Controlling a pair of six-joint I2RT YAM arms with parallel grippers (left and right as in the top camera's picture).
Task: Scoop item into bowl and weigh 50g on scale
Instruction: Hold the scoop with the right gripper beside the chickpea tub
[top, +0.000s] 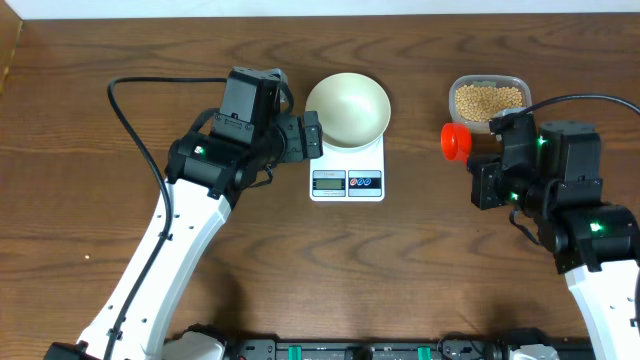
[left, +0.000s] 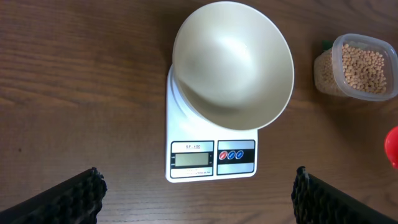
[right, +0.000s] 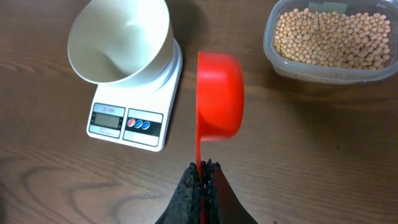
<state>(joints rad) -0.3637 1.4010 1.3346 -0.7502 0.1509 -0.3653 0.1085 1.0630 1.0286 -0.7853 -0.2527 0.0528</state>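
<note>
The cream-white bowl (top: 347, 108) stands empty on the white scale (top: 347, 181); it also shows in the left wrist view (left: 233, 62) and the right wrist view (right: 118, 40). The tan beans (top: 488, 98) fill a clear plastic tub (right: 329, 37) at the back right. My left gripper (left: 198, 196) is open and empty, just left of the scale (left: 211, 155). My right gripper (right: 203, 171) is shut on the handle of a red scoop (right: 219, 96), held on its side between scale and tub. The scoop (top: 456, 140) looks empty.
The tub (top: 489, 100) stands on the dark wooden table near its back edge. The scale's display (right: 104, 118) faces the front. Black cables run from both arms.
</note>
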